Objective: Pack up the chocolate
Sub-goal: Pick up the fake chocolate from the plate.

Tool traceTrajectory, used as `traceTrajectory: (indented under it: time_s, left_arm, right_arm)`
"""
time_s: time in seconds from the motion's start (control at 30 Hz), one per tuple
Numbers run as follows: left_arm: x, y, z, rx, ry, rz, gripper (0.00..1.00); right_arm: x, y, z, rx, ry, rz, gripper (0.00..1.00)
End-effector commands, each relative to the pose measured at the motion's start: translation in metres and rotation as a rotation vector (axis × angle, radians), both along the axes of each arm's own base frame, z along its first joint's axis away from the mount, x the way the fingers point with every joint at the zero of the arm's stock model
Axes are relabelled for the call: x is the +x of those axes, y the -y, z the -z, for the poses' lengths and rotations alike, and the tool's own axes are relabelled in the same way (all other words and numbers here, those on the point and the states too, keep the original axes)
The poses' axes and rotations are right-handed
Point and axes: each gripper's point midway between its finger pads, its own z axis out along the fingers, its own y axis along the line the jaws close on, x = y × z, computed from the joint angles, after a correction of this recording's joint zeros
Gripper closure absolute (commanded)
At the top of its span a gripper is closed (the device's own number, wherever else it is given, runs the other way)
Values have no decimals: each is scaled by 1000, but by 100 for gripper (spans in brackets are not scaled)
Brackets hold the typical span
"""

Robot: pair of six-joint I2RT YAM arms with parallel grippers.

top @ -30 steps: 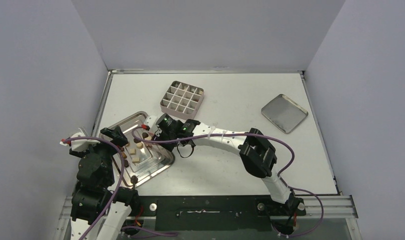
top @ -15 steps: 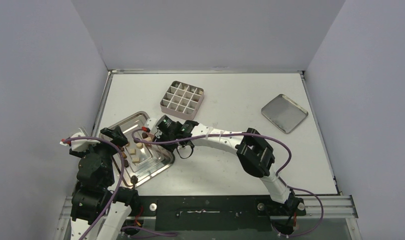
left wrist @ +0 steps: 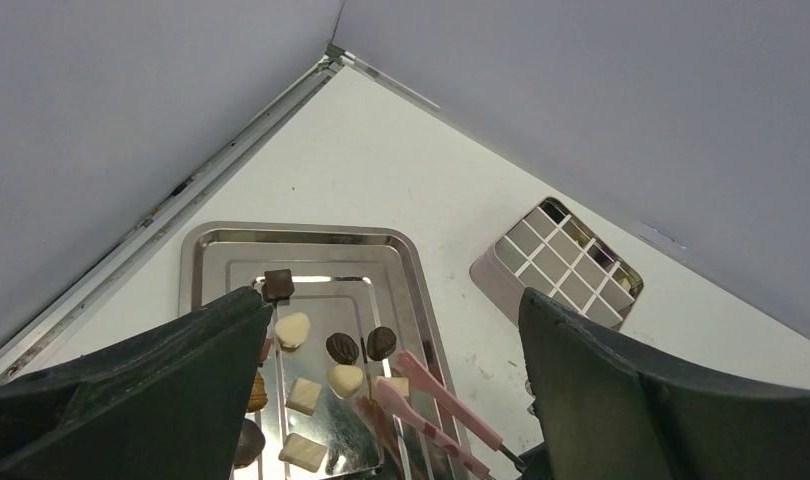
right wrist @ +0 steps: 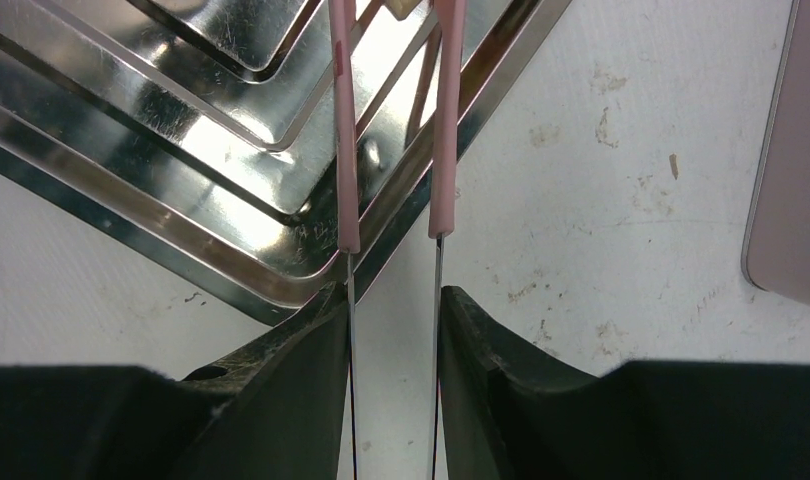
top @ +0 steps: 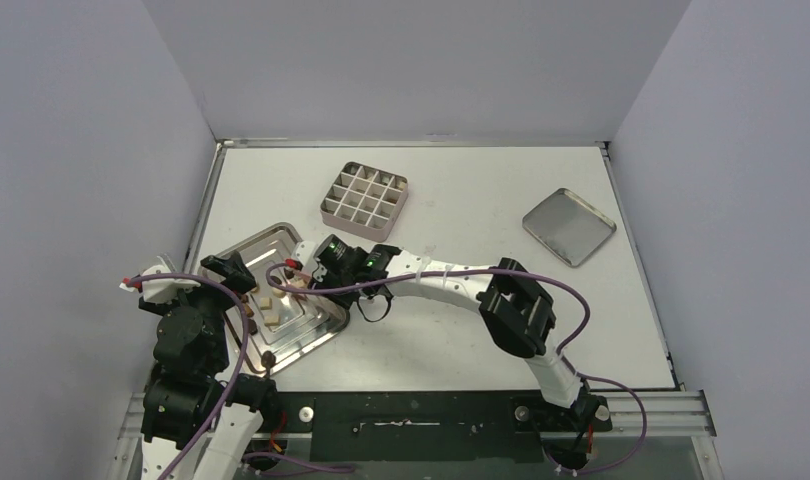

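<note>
Chocolate lay in the tray (left wrist: 311, 232), and I saw a few pieces in the tin (left wrist: 496, 285), so packing was under way. The right jaws squeezed tweezers (right wrist: 343, 150) reaching into the tray. The left jaws were wide apart, holding nothing.

Pink tongs (right wrist: 344, 150) reach over steel tray (left wrist: 301, 235); gridded tin (top: 365, 196), lid (top: 569, 227) beyond.
</note>
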Motion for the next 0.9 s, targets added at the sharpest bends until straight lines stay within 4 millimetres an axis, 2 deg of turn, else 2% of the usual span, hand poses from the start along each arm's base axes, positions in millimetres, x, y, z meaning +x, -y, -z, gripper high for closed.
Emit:
traceTrajectory:
  time_s: [0.0, 0.47, 0.87]
  left_arm:
    - [1, -1, -12, -3, 47, -6, 5]
    - [0, -1, -13, -3, 51, -5, 5]
    - [0, -2, -13, -4, 53, -7, 5]
  right_arm:
    - [-3, -7, -49, 114, 36, -5, 80]
    - [-6, -5, -57, 141, 22, 13, 80]
    - [3, 0, -80, 211, 6, 40, 80]
